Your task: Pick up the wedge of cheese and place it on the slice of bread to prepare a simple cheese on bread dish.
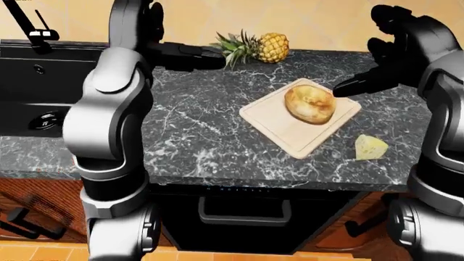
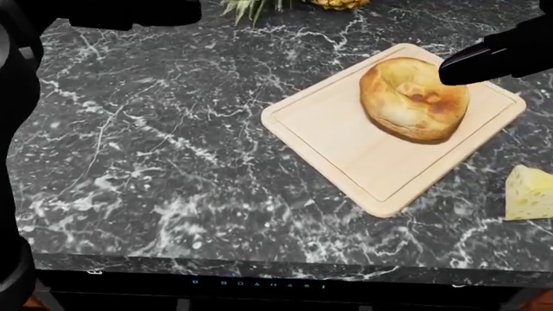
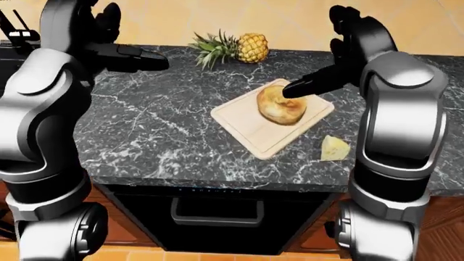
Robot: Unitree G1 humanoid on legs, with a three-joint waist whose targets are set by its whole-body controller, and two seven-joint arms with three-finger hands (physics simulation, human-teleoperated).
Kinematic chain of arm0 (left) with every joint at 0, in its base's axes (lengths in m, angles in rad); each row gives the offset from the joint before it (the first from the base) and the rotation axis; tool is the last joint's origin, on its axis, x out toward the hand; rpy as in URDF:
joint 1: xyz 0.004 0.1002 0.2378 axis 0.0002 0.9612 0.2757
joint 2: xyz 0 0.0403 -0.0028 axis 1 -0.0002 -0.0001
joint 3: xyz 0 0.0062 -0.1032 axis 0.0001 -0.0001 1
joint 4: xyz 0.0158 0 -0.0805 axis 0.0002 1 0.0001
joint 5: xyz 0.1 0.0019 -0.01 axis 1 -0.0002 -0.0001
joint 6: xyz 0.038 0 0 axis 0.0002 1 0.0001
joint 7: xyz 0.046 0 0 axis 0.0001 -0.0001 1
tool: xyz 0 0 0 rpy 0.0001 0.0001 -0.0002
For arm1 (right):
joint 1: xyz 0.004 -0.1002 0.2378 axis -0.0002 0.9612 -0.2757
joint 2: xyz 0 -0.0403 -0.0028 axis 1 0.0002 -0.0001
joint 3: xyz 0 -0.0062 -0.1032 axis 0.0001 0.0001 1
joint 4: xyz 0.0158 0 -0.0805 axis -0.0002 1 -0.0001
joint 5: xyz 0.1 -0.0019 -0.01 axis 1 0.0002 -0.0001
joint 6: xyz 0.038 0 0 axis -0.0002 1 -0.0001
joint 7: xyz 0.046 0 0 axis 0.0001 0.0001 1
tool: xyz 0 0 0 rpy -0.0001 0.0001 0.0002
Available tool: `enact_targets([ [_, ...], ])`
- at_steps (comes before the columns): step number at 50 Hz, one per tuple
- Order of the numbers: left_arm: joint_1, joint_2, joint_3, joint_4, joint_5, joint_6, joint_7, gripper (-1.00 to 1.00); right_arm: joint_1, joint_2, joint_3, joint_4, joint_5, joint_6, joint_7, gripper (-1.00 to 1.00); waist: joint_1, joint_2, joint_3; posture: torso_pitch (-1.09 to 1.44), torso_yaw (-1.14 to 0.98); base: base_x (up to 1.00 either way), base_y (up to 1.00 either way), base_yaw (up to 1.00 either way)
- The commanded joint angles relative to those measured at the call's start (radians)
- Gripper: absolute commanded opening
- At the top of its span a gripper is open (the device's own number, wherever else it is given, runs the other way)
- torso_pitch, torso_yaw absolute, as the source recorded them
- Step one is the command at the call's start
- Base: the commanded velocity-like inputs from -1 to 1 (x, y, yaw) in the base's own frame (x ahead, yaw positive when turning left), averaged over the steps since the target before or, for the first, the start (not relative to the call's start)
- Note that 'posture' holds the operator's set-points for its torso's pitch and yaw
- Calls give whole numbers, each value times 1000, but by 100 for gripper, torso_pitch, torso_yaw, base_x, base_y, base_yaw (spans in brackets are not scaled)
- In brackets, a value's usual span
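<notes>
A browned round slice of bread [image 2: 413, 98] lies on a pale wooden cutting board [image 2: 337, 139] on the dark marble counter. A yellow wedge of cheese [image 1: 370, 148] sits on the counter just right of the board's lower corner, apart from it. My right hand [image 1: 365, 76] is open and empty. It hovers above the bread's right edge with one finger [image 2: 484, 58] pointing left over it, well above the cheese. My left hand [image 1: 197, 56] is open and empty, raised over the counter left of the board, near the top of the left-eye view.
A pineapple [image 1: 261, 48] lies at the counter's top edge by the wall. A black sink [image 1: 43, 81] with a faucet [image 1: 32, 27] is at the left. An oven with a handle [image 1: 244, 217] is below the counter's near edge.
</notes>
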Motion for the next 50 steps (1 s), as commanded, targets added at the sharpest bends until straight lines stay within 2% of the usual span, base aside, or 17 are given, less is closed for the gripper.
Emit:
enact_targets([
  [1, -25, 6, -1, -9, 0, -15, 0, 100, -31, -33, -16, -16, -17, 3, 16, 100, 4, 6, -27, 0, 0, 0, 0, 0],
  [2, -28, 8, -2, -7, 1, -15, -1, 100, -39, -42, -22, -9, -21, -1, 18, 100, 2, 10, -26, 0, 0, 0, 0, 0],
  [4, -40, 12, 0, -13, 1, -1, -2, 100, -54, -55, -35, 20, -17, -13, 27, 100, 3, 13, -40, 0, 0, 0, 0, 0],
  [7, -35, 11, -2, -18, 3, -2, -2, 100, -53, -70, -21, 22, -10, -34, 61, 100, -1, 22, -38, 0, 0, 0, 0, 0],
  [12, -37, 10, -1, -18, 5, -1, -5, 100, -73, -144, 9, 21, -47, -60, 162, 100, -8, 27, -37, 0, 0, 0, 0, 0],
  [15, -30, 14, 2, -9, 6, -15, -8, 100, -78, -175, 2, 20, -68, -71, 245, 100, -11, 27, -36, 0, 0, 0, 0, 0],
  [16, -27, 13, 2, -7, 6, -18, -8, 100, -71, -181, -14, 18, -71, -131, 259, 100, -11, 27, -36, 0, 0, 0, 0, 0],
  [19, -29, 14, 3, 3, 6, -24, -8, 100, -54, -229, -13, 32, -123, -180, 325, 100, -12, 24, -34, 0, 0, 0, 0, 0],
  [25, -30, 16, 0, 10, 12, -31, -12, 100, 11, -301, -60, 31, -204, -299, 467, 100, -11, 16, -28, 0, 0, 0, 0, 0],
  [30, -34, 13, -1, 1, 15, -21, -12, 100, 103, -354, -123, -54, -255, -315, 593, 100, -5, 8, -24, 0, 0, 0, 0, 0],
  [36, -27, 4, -5, -7, 18, -20, -11, 100, 181, -394, -160, -86, -328, -393, 665, 100, -2, 2, -20, 0, 0, 0, 0, 0],
  [37, -17, -2, -10, -11, 19, -23, -10, 100, 229, -434, -163, -101, -358, -502, 670, 100, -2, 1, -20, 0, 0, 0, 0, 0],
  [47, -7, -11, -11, -10, 30, -32, -16, 100, 252, -367, -180, -78, -517, -741, 697, 100, -6, 0, -22, 0, 0, 0, 0, 0],
  [50, -5, -13, -13, -10, 32, -34, -17, 100, 235, -351, -163, -66, -561, -805, 692, 100, -7, 2, -23, 0, 0, 0, 0, 0],
])
